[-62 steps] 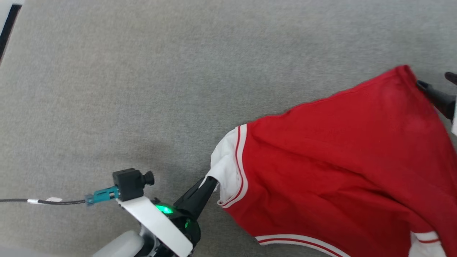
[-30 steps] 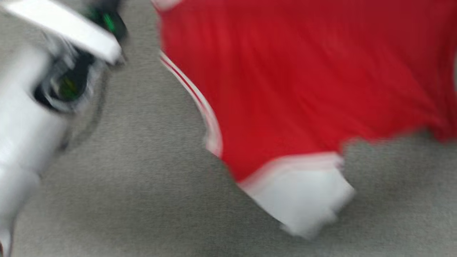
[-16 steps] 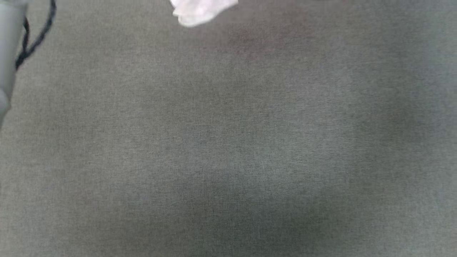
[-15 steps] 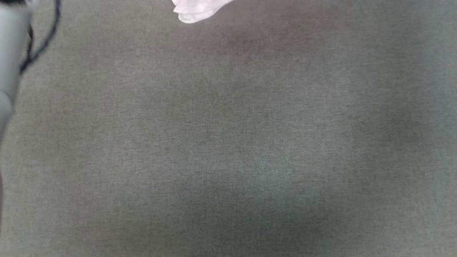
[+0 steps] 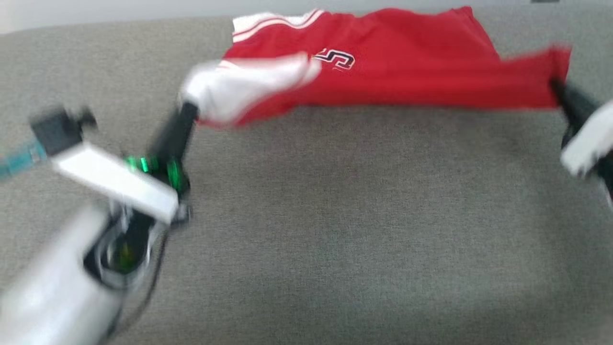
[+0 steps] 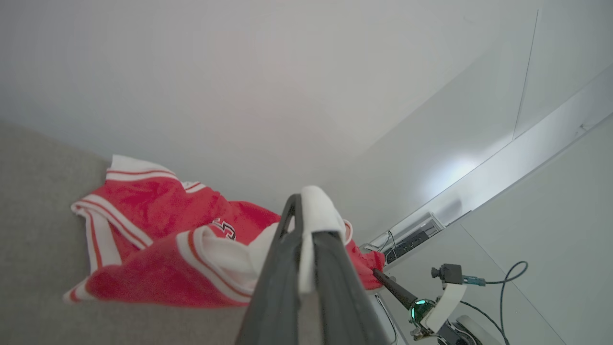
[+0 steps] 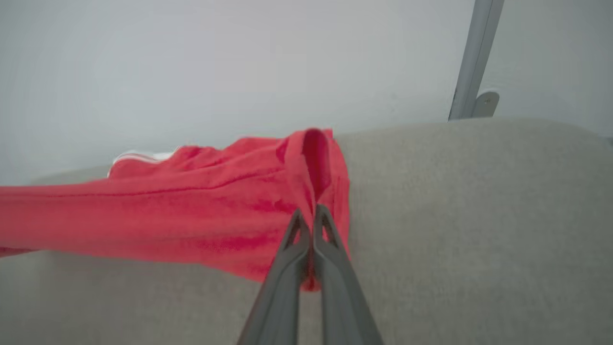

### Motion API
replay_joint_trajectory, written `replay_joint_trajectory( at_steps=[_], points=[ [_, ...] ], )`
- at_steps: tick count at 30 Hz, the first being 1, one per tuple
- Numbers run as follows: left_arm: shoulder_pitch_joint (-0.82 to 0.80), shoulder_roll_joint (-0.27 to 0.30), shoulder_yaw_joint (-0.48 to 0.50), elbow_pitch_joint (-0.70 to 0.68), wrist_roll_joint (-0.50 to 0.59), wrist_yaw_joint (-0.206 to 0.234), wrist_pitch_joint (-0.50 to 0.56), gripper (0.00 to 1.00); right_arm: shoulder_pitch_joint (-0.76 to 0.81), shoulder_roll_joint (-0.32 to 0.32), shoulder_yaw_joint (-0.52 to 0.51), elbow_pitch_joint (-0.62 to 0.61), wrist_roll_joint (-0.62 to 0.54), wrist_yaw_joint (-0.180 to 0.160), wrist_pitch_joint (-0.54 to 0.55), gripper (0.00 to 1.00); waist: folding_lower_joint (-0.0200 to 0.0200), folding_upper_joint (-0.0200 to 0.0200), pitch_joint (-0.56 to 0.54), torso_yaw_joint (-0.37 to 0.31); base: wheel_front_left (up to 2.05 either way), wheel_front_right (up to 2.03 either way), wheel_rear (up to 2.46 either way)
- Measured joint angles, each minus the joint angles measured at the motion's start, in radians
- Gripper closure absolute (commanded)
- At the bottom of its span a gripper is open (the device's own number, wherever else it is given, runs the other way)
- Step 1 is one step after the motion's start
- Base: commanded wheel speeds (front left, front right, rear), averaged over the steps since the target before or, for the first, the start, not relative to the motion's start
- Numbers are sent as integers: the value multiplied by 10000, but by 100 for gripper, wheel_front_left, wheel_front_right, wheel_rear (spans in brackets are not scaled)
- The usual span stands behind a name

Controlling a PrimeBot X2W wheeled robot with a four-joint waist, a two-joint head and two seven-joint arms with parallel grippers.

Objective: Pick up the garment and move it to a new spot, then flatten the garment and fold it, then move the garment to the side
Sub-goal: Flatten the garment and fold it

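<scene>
As cam rose, garment (image 5: 407, 76) back, L hand (image 5: 187, 112), R hand (image 5: 558, 89) gripping

Bright red garment (image 5: 407, 79) with white panels, red-and-white striped edging, a white-and-black number; grey fabric surface (image 5: 345, 220).

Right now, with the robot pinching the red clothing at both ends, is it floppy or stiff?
Probably floppy: the garment sags and bunches between the left gripper and right gripper. Likely light too, since two thin pinches lift its near edge. It would drape, not hold shape.
</scene>
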Motion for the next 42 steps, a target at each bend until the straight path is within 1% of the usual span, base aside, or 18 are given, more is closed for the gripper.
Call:
replay_joint_trajectory(
  at_steps=[3,7,10,12,15,18,21,24,26,28,29,32,33,36,40,42],
  points=[
    [1772,286,205,-1068,98,2,-48,100,1537,-558,184,-1124,585,0,48,100,0,0,-193,87,0,0,0],
    [3827,362,767,-2197,322,2,-56,100,3415,-1363,121,-2512,1139,2,138,100,0,0,-341,223,0,0,0],
    [5140,320,1120,-3051,470,2,-58,100,4721,-1716,-339,-3392,1741,0,194,100,0,0,-408,302,0,0,0],
    [5858,351,1198,-3615,675,2,-58,100,5519,-1979,-589,-3933,1827,2,236,100,0,0,-418,330,0,0,0],
    [6609,612,1058,-4418,865,2,-59,100,6642,-2259,-1206,-4546,1856,0,157,100,0,0,-403,380,0,0,0],
    [6976,978,861,-5024,980,2,-59,100,7644,-2282,-1779,-5095,1810,0,180,100,0,0,-327,399,0,0,0],
    [6981,1220,857,-5361,995,2,-59,100,8213,-2182,-2316,-5641,1634,0,353,100,0,0,-237,318,0,0,0],
    [6654,1383,859,-5189,993,2,71,100,8276,-1827,-2759,-5931,1371,0,619,100,0,0,-178,176,0,0,0],
    [6084,1323,863,-4999,826,8,318,100,8056,-1507,-2855,-6036,1223,0,895,100,0,0,-121,73,0,0,0],
    [5427,1110,922,-4711,428,8,617,100,7609,-1187,-2882,-6032,1043,0,1174,100,0,0,-39,-30,0,0,0],
    [5102,1005,1016,-4410,105,8,757,100,7321,-1037,-2872,-6009,936,-2,1310,100,0,0,5,-92,0,0,0],
    [4051,997,941,-3442,12,8,1580,100,6467,-669,-2803,-5783,635,0,1647,100,0,0,210,-249,0,0,0],
    [3324,756,928,-2723,-81,8,1967,100,5899,-537,-2717,-5544,500,-2,1787,100,0,0,411,-334,0,0,0],
    [2351,445,853,-1626,-94,8,2508,100,5113,-278,-2581,-5068,407,0,1919,100,0,0,738,-462,0,0,0],
    [1477,130,763,-267,2,10,2867,100,4290,12,-2383,-4318,307,0,1839,100,1,0,1177,-632,0,0,0],
    [1204,-23,736,311,104,10,2865,100,3946,148,-2234,-3925,242,-2,1718,100,0,0,1368,-728,0,0,0]
  ],
)
